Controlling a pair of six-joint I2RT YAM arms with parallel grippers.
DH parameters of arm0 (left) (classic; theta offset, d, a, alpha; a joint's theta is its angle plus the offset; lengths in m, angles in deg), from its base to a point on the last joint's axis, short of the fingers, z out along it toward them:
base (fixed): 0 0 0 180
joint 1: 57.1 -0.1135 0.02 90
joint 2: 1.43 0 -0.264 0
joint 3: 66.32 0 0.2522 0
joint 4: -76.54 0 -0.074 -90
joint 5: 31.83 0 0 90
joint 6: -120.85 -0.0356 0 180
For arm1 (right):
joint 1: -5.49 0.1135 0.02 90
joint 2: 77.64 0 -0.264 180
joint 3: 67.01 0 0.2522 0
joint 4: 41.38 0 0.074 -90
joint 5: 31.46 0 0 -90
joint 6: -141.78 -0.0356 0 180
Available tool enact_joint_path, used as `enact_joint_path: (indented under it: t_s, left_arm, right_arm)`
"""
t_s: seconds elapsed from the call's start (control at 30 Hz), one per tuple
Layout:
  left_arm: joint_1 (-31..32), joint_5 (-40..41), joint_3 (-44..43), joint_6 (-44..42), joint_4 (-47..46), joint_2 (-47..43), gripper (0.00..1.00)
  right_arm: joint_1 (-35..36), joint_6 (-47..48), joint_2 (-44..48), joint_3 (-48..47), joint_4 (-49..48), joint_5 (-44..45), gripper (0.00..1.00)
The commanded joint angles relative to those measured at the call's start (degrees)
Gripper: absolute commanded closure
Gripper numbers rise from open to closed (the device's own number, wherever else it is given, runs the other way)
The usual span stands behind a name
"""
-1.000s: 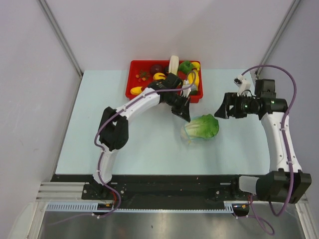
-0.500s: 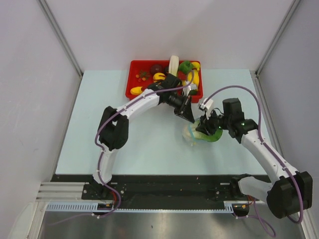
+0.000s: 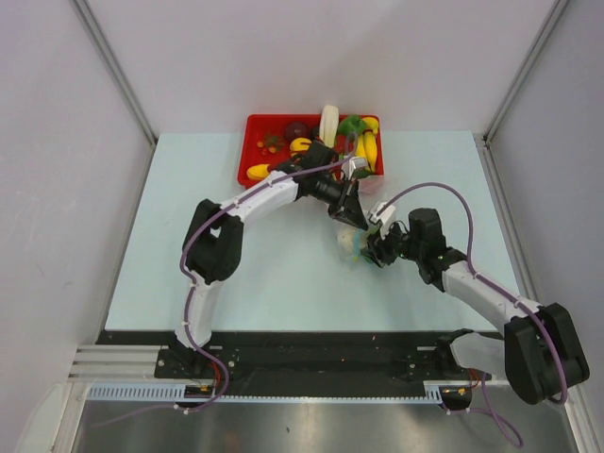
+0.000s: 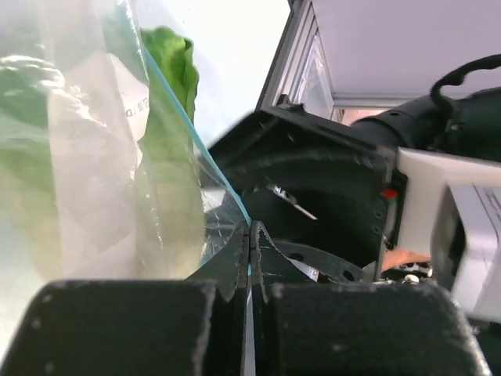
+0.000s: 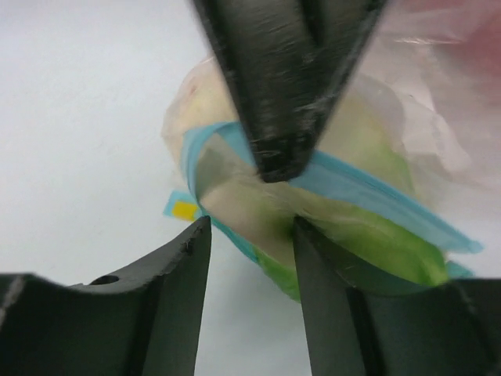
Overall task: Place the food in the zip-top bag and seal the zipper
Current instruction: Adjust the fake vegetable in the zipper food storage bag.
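Observation:
The zip-top bag point(image 3: 351, 247) lies mid-table with the green-and-white cabbage point(image 4: 168, 141) inside it. My left gripper point(image 3: 355, 217) is shut on the upper lip of the bag's blue zipper point(image 4: 223, 180) and holds the mouth up. My right gripper point(image 3: 376, 247) is open at the mouth. In the right wrist view its fingers point(image 5: 250, 229) straddle the lower blue lip point(image 5: 235, 231), with the cabbage point(image 5: 368, 235) behind. The left fingers point(image 5: 282, 86) hang down from above. Yellow fruit point(image 3: 366, 149) and a dark purple piece point(image 3: 296, 130) lie in the red tray.
The red tray point(image 3: 253, 142) stands at the table's back edge, behind the left arm, and holds several more toy foods. Grey walls close in both sides. The two arms meet closely at the bag.
My right arm swung in from the right and down to the bag's mouth. My left gripper stayed at the bag's upper lip. The cabbage is now mostly hidden under both grippers.

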Motion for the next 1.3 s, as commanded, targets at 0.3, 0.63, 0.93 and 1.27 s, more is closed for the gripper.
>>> enact_joint_path:
  t_s: [0.3,0.63,0.93,1.27]
  left_arm:
    - [-3.11,-1.47,16.55,14.7,-26.69,-9.93,1.0]
    - [-2.41,4.34,28.69,21.84,-48.06,-12.93,1.0]
    - [0.48,5.22,30.72,25.88,-55.46,-13.02,1.0]
    - [1.98,3.37,30.11,26.67,-56.51,-12.15,1.0]
  right_arm:
    - [-6.5,-35.55,9.12,-0.51,-4.85,8.53,0.36]
    - [-16.97,-72.2,1.58,-4.73,21.45,-2.61,0.23]
    - [-12.76,-86.63,-6.51,-1.75,4.35,-2.53,0.18]
    - [-12.4,-96.73,-14.33,0.1,-9.65,-5.08,0.14]
